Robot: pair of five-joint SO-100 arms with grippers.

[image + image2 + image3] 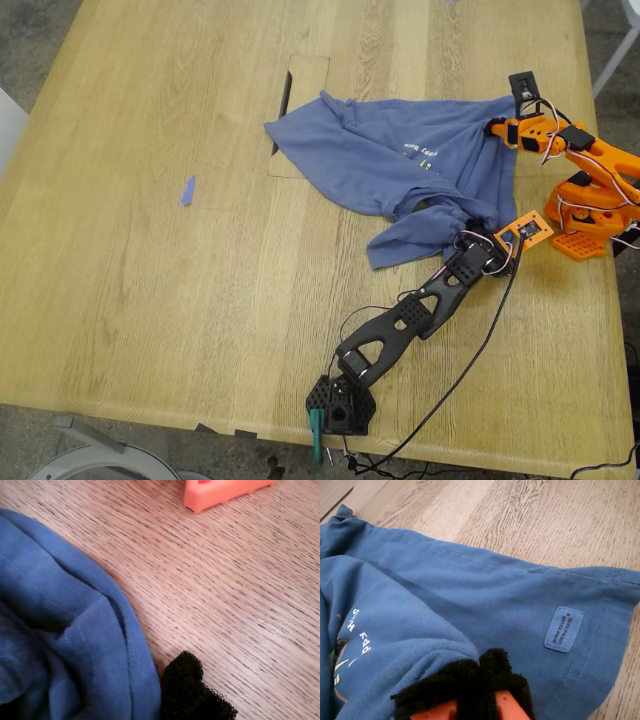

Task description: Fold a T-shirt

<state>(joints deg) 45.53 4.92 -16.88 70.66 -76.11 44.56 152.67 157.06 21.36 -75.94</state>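
The slate-blue T-shirt (390, 160) lies crumpled on the wooden table, right of centre in the exterior view, with its white chest print (420, 152) facing up. My first gripper (468, 232), on the black arm, is shut on a bunched lower part of the shirt (60, 630). Only one of its black foam pads (195, 692) shows, beside the cloth. My second gripper (493, 128), on the orange arm, is shut on the shirt's edge nearest the exterior view's right. Its foam pads meet (480, 675) over a fold of the shirt (470, 595). A small blue label (563, 629) sits by the hem.
A small blue scrap (188, 190) lies alone toward the exterior view's left. A dark slot (281, 110) cuts the table beside the shirt's far corner. The orange arm's base (590, 225) (225, 492) stands near the right table edge. The black arm's base (340, 405) sits at the front edge.
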